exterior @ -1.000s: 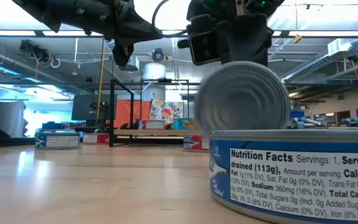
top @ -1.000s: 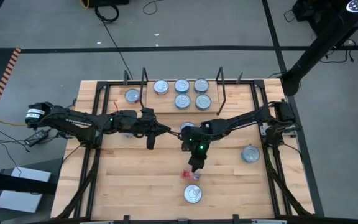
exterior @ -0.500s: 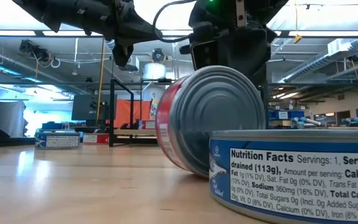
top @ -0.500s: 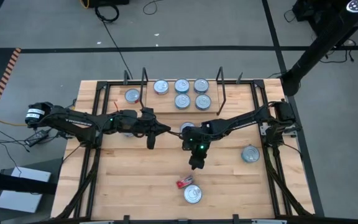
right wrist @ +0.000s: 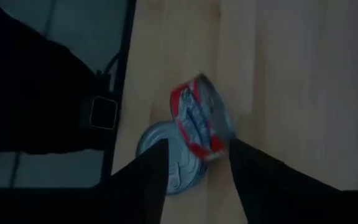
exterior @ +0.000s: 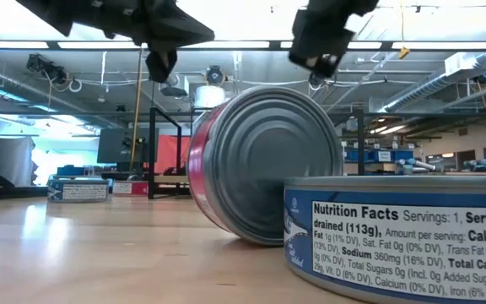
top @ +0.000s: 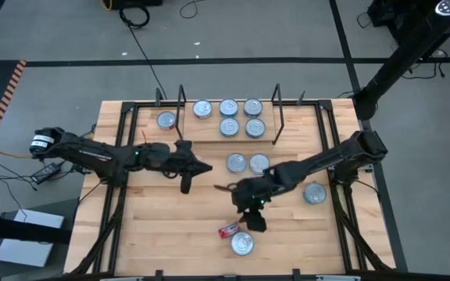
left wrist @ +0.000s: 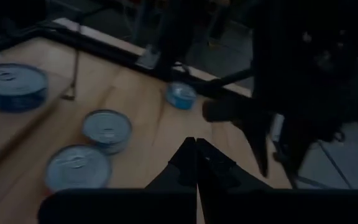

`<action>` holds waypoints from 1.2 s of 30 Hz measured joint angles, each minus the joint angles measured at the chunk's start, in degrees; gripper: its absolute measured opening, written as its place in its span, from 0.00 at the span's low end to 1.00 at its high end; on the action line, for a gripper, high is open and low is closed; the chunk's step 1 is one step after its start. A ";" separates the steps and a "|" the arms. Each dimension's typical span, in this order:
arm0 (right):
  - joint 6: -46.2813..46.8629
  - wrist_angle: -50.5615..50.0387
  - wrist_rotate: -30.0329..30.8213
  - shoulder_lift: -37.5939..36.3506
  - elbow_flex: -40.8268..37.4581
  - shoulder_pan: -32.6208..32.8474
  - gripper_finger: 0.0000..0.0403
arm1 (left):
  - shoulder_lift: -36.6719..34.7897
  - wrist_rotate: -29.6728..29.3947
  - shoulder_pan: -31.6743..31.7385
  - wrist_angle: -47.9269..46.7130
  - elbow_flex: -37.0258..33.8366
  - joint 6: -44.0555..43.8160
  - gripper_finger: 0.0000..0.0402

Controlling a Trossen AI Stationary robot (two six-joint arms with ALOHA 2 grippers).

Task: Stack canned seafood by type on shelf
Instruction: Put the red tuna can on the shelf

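Note:
A red-labelled tin (top: 229,229) stands tilted on its rim on the table near the front edge, its silver lid (exterior: 264,165) facing the low camera. It is right beside a blue-labelled tin (top: 242,243) that lies flat; whether they touch, I cannot tell. My right gripper (right wrist: 197,180) hangs open above the red tin (right wrist: 199,124), clear of it (exterior: 319,38). My left gripper (top: 186,181) is shut and empty over the table's middle left. The shelf (top: 209,134) at the back carries several tins (top: 228,117).
Two tins (top: 247,163) lie flat in front of the shelf. One more (top: 314,193) sits toward the right edge, and another (top: 166,120) lies outside the shelf's left end frame. The black table frame (top: 348,226) runs along both sides.
My right gripper has opened, then risen and rolled. The arm has hardly moved across the table. The red tin, on edge a second ago, has dropped onto its rim and shifted toward the left beside the blue tin.

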 joint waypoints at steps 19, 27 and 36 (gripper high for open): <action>6.25 -23.12 12.97 -10.58 3.27 10.38 0.03 | 4.61 -4.51 -14.11 -29.70 19.20 -1.40 0.00; 8.70 -7.81 11.84 -18.70 -9.37 13.47 0.02 | 15.05 -5.62 -16.78 -43.80 35.14 -3.09 0.00; 9.62 -6.28 13.64 -21.92 -14.86 16.76 0.02 | 29.13 -5.64 -19.72 -54.19 51.13 -10.29 0.03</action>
